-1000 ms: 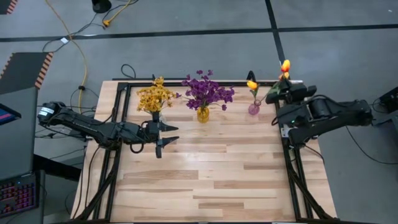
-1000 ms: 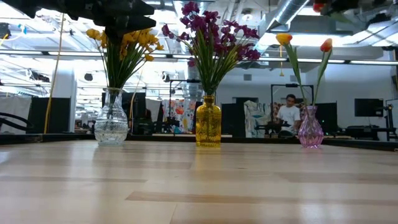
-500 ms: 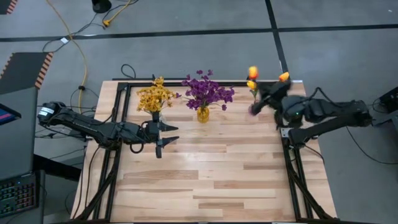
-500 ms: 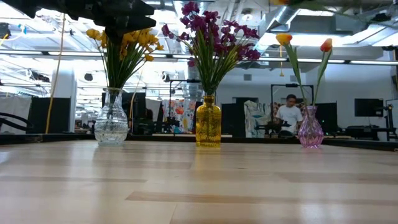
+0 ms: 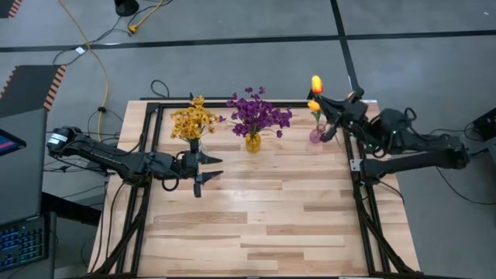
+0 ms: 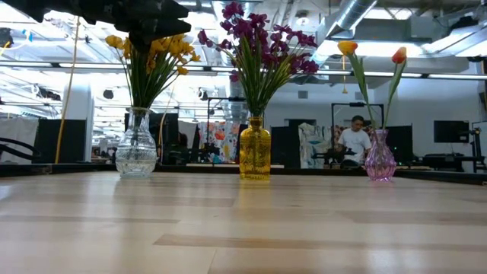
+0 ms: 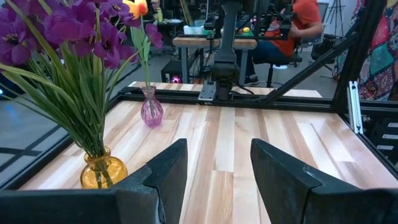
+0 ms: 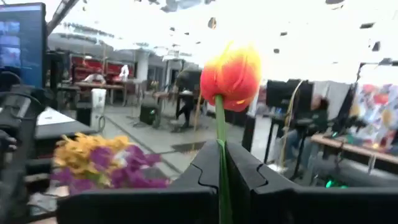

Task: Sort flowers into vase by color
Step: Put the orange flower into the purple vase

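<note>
A tulip is pinched by its stem between the closed fingers of the right gripper, seen at the centre of the right wrist view with the bloom upright above the fingertips. In the high view the right gripper is found at the upper right of the table, just beside the pink vase, with the tulip's orange head carried above it. Two tulips are already stood in the pink vase at the right of the low view. The yellow bunch is held in the clear vase at the left, the purple bunch in the amber vase at the centre. The left gripper is kept open and empty near the clear vase, at the left of the high view.

The pink vase is narrow-necked and looks light, so it is likely to be tipped if the stem end is brought down off-centre and pushed against the rim. The two standing tulips could be knocked or levered out by the fingers as the third is lowered. The stem is thin and gripped high, so its lower end may swing and miss the neck. Should the fingers be opened before the stem is seated, the tulip would probably be dropped on the table.
</note>
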Motion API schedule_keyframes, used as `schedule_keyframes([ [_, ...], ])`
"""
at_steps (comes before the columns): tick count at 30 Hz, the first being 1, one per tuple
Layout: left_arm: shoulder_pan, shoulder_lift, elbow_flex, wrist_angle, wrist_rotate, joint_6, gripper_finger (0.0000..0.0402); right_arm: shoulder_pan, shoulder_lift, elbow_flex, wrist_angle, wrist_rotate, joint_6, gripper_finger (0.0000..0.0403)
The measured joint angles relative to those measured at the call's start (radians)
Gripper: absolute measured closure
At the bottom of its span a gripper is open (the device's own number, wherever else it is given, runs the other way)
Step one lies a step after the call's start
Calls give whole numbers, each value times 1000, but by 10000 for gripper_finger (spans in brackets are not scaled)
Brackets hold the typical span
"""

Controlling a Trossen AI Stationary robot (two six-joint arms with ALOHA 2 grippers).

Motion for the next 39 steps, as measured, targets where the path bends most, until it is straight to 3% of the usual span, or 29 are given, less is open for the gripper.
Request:
schedule_keyframes([
  [3, 0, 0, 0, 0, 1, -20, 237, -59, -77, -147, 187, -80, -63, 370],
  [7, 0, 0, 0, 0, 1, -32, 237, -144, -175, -301, 437, -304, -142, 368],
  [15, 0, 0, 0, 1, -14, -33, 237, -287, -261, -469, 622, -497, -148, 368],
  [28, 0, 0, 0, 1, -24, -33, 237, -396, -246, -674, 911, -608, -108, 368],
  [39, 0, 0, 0, 1, -41, -36, 237, -427, -151, -704, 1075, -686, -84, 368],
])
